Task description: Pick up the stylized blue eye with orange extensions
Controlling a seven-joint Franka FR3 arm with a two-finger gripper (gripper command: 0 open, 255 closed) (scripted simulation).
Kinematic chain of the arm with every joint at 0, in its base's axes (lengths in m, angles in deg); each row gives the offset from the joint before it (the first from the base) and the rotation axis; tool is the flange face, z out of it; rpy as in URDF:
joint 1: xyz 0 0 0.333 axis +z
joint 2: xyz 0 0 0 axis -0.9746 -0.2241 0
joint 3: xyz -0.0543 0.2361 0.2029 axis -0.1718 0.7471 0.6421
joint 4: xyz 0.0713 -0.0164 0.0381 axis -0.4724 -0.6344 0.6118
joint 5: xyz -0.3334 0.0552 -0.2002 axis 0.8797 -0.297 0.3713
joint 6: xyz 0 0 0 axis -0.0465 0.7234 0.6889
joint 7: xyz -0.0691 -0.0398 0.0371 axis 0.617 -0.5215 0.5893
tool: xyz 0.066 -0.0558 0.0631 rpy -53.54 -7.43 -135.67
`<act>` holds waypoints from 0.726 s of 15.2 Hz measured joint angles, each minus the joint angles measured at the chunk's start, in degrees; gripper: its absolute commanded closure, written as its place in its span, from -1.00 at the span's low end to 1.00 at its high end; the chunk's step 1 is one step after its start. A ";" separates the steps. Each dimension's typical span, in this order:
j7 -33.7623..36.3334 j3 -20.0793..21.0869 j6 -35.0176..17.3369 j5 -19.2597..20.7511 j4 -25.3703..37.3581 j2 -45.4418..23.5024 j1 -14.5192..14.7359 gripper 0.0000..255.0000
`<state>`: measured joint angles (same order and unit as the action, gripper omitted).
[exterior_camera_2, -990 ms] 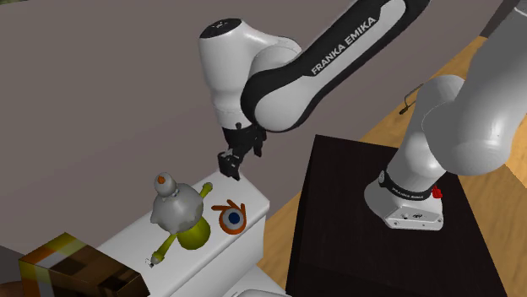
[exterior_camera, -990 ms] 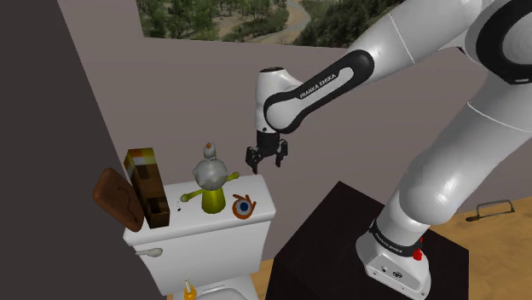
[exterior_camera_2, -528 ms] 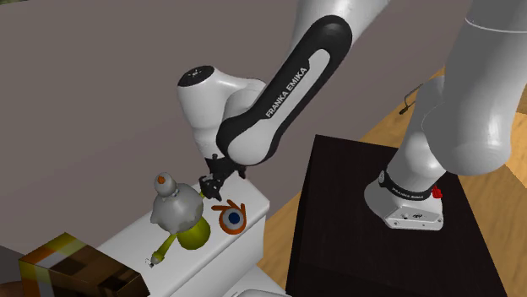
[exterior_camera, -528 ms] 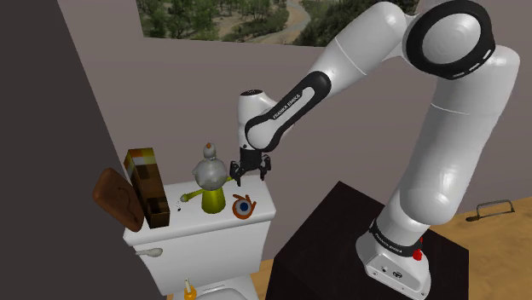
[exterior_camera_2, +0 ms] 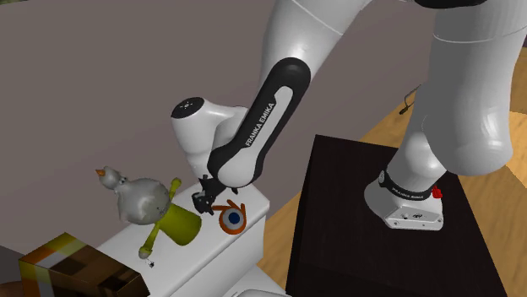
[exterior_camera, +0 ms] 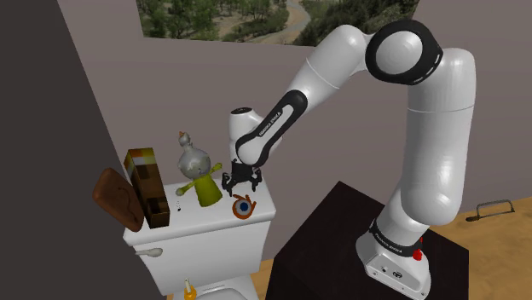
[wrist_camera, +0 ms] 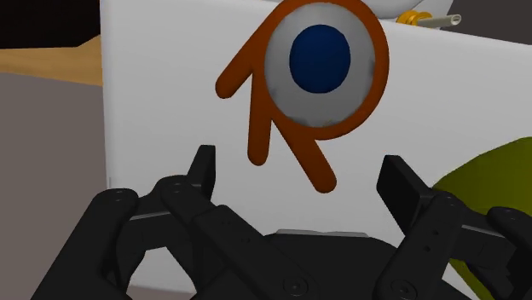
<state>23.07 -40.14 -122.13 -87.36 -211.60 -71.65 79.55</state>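
The stylized eye [exterior_camera: 245,206] is a blue pupil in a grey disc with an orange ring and orange prongs. It lies flat on the white toilet tank lid [exterior_camera: 262,197], near the end toward the stand. My black gripper [exterior_camera: 236,182] hangs just above the lid, between the eye and a tilted doll. From the second exterior view, the gripper [exterior_camera_2: 203,201] sits just left of the eye [exterior_camera_2: 231,217]. In the wrist view the eye [wrist_camera: 320,58] lies ahead of the gripper [wrist_camera: 303,181], whose fingers [wrist_camera: 203,170] stand apart and open, holding nothing.
A grey-headed doll with an olive-green body [exterior_camera: 197,170] leans away from the gripper on the lid. A brown-and-yellow box [exterior_camera: 145,183] and a brown disc [exterior_camera: 115,196] stand at the lid's far end. The black stand [exterior_camera: 341,247] is at lower right.
The arm has swung left and down, bringing the gripper from above the lid's end to beside the eye. The doll, upright before, now tips away from the gripper.
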 measured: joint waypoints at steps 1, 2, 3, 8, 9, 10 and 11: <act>0.04 -0.13 -0.56 0.16 -0.03 -0.55 0.04 -1.00; 0.13 -0.33 -1.30 0.42 0.18 -1.50 0.14 -1.00; 0.18 -0.52 -2.15 0.65 0.09 -2.29 0.21 -1.00; 0.36 -0.72 -2.91 0.93 0.33 -3.28 0.41 1.00; 0.37 -0.73 -2.93 0.93 0.33 -3.29 0.41 1.00; 0.37 -0.73 -2.93 0.93 0.33 -3.30 0.41 1.00; 0.37 -0.73 -2.93 0.94 0.33 -3.30 0.41 1.00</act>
<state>23.44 -40.87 -125.06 -86.42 -211.26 -74.95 79.96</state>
